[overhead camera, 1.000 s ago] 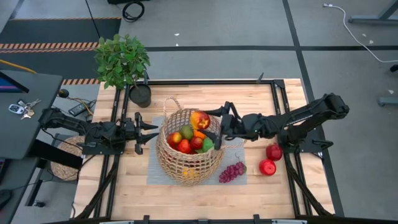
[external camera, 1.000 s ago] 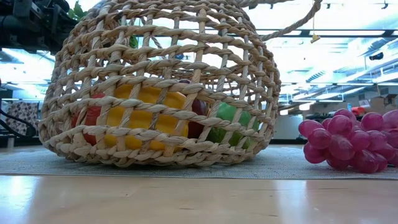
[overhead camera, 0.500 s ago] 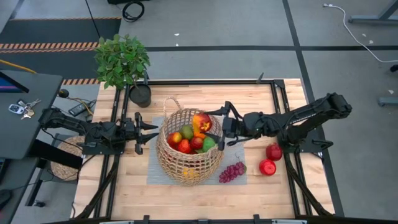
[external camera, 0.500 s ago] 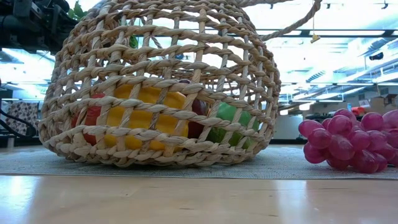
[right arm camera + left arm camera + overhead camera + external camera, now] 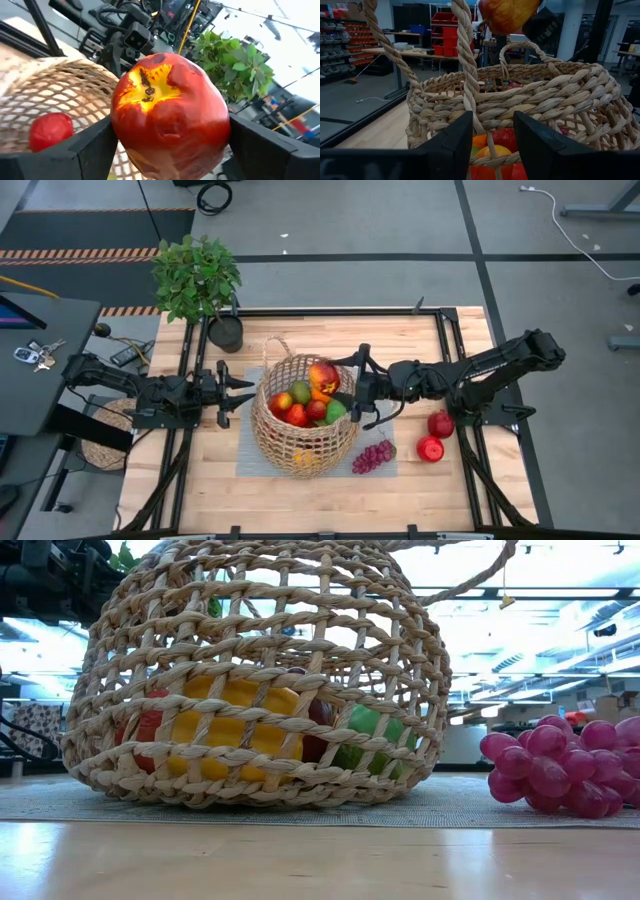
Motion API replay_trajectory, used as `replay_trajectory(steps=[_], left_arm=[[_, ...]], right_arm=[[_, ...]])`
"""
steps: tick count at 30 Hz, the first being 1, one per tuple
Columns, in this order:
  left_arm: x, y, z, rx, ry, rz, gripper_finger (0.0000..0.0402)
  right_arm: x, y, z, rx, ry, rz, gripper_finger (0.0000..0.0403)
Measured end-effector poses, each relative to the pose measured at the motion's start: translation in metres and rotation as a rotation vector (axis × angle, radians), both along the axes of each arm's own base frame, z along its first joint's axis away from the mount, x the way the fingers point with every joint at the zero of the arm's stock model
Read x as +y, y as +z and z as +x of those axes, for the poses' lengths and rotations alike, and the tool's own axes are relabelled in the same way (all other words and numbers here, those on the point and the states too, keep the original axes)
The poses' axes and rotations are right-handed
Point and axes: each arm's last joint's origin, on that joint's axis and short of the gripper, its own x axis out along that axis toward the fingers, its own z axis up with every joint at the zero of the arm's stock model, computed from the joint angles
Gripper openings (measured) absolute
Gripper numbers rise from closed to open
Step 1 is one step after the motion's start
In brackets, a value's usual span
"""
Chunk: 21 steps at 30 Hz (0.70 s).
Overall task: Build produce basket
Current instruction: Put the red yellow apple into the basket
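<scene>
The tan wicker basket (image 5: 300, 420) stands on a grey mat (image 5: 248, 460) mid-table and holds red, green, orange and yellow produce (image 5: 305, 408). My right gripper (image 5: 340, 385) is above the basket's far right rim, shut on a red and yellow apple (image 5: 322, 374). My left gripper (image 5: 243, 393) is level at the basket's left side and open. In the left wrist view its fingers (image 5: 452, 145) stand on either side of one leg of the handle (image 5: 470, 75), with no touch showing. A purple grape bunch (image 5: 373, 455) lies on the mat's right edge. My right gripper pinches the apple by its two opposite sides (image 5: 120, 125) between its two fingers (image 5: 90, 147). The fingers reach in about level from the table's right side. The apple is lifted clear above the fruit in the basket, and its yellow patch faces the wrist camera.
Two red fruits (image 5: 440, 423) (image 5: 430, 448) lie on the wood right of the mat, under my right arm. A leafy potted plant (image 5: 197, 280) in a black pot (image 5: 226, 333) stands at the far left corner. In the low view the basket (image 5: 260, 680) and grapes (image 5: 565, 765) fill the near ground.
My right gripper has rolled about its own pointing line while staying above the basket's far right rim. The apple has turned with it and stays held clear of the basket. My left gripper and the basket have kept still.
</scene>
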Motion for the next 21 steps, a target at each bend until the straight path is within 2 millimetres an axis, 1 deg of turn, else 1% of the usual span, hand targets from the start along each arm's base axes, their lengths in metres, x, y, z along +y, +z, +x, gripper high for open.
replay_trajectory(steps=[2,6,8,14,17,21], left_arm=[[0.000,0.000,0.000,0.000,0.000,0.000,0.0150],[0.000,0.000,0.000,0.000,0.000,0.000,0.0152],[0.000,0.000,0.000,0.002,0.000,0.000,0.0151],[0.000,0.000,0.000,0.000,0.000,0.000,0.0148],[0.000,0.000,0.000,0.000,0.000,0.000,0.0151],[0.000,0.000,0.000,0.000,0.000,0.000,0.0152]], right_arm=[[0.000,-0.004,0.003,0.029,0.004,-0.069,0.0343],[0.001,-0.019,0.015,0.107,-0.014,-0.312,0.0343],[0.000,-0.024,0.023,0.116,-0.031,-0.409,0.0343],[-0.007,-0.030,0.042,0.062,-0.085,-0.672,0.0343],[-0.011,-0.033,0.047,0.050,-0.100,-0.793,0.0343],[-0.012,-0.034,0.052,0.023,-0.105,-0.906,0.0343]])
